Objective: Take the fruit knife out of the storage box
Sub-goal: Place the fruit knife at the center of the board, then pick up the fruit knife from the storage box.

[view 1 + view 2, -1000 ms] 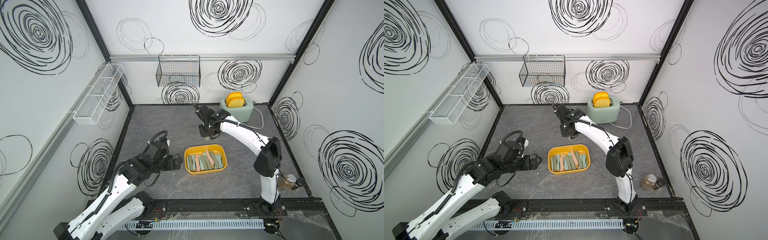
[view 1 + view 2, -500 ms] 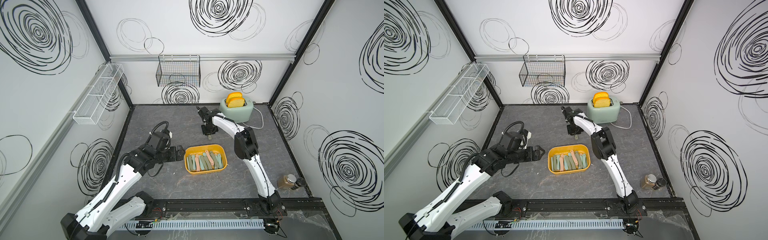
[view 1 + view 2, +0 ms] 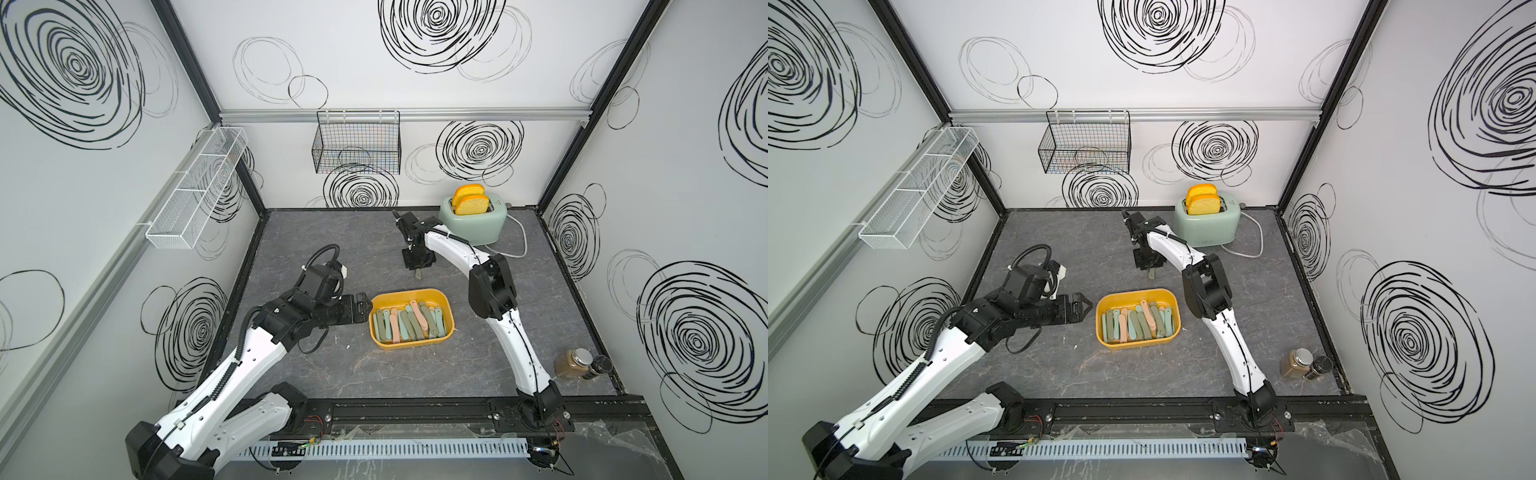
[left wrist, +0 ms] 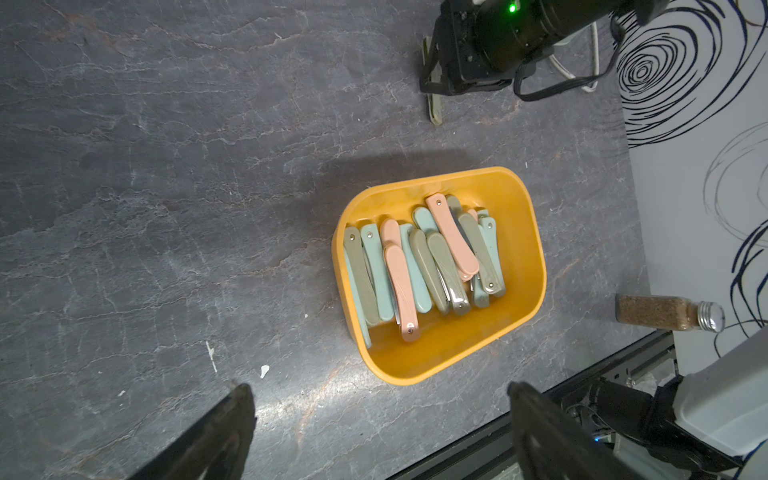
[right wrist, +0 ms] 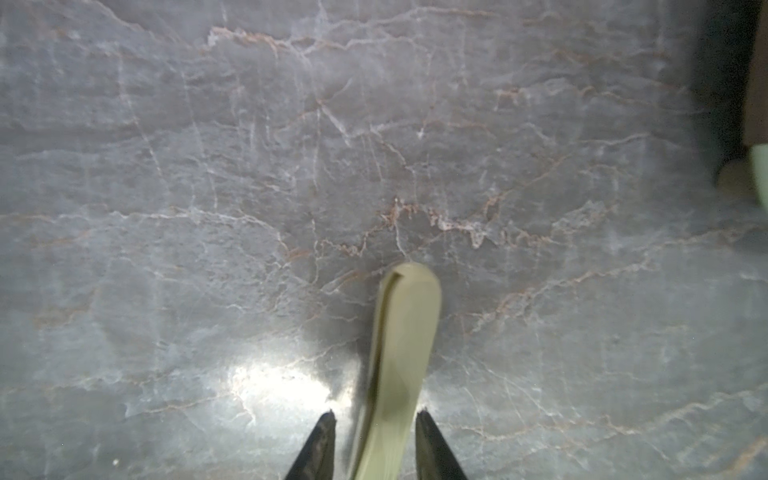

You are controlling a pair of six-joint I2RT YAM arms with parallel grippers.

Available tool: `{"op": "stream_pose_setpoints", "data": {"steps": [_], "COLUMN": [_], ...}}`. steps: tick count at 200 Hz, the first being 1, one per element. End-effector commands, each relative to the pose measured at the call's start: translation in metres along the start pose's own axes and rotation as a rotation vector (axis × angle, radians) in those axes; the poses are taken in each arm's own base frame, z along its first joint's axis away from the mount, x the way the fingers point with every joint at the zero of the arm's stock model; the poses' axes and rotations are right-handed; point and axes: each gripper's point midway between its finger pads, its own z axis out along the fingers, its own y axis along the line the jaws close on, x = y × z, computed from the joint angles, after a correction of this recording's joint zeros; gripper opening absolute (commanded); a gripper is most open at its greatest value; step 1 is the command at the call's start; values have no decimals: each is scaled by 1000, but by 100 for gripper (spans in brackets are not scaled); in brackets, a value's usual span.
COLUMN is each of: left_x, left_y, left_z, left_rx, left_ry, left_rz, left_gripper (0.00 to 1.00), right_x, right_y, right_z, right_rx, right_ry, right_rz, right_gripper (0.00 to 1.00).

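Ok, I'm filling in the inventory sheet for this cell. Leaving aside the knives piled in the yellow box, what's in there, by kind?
Storage box: 1
Knife on the table: 1
Toaster: 1
Bread slices: 2
Jars: 2
Black wire basket: 1
White mesh rack: 1
Total: 9

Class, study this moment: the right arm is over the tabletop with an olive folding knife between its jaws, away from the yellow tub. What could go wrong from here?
1. The olive fruit knife sits between the right gripper's parted jaws; it may tip or catch as the arm lifts away.
2. The right arm works close to the toaster and could bump it when retreating.
3. The open left gripper hovers beside the storage box and might nudge it.
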Motion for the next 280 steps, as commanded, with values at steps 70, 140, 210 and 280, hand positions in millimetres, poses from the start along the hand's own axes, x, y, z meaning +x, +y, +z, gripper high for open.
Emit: {"op": "stream_pose_setpoints", "data": {"steps": [70, 140, 210, 280], "left_x": [-29, -14, 2, 5], "left_y": [-27, -36, -34, -39], "left_z": [-26, -31, -27, -24], "left_rx": [40, 103, 109, 121], "left_ry": [-28, -12, -2, 0], "left_rz": [59, 61, 67, 64], "left_gripper": [98, 98, 98, 98], "right_x": [-4, 78, 171, 178], "right_y": [-5, 12, 47, 46], "right_z": [-78, -128, -104, -73], "right_rx": [-18, -99, -107, -46], "right_ry": [-93, -101, -20, 8], "right_rz": [8, -49, -139, -189], "right_gripper": [44, 42, 37, 32]}}
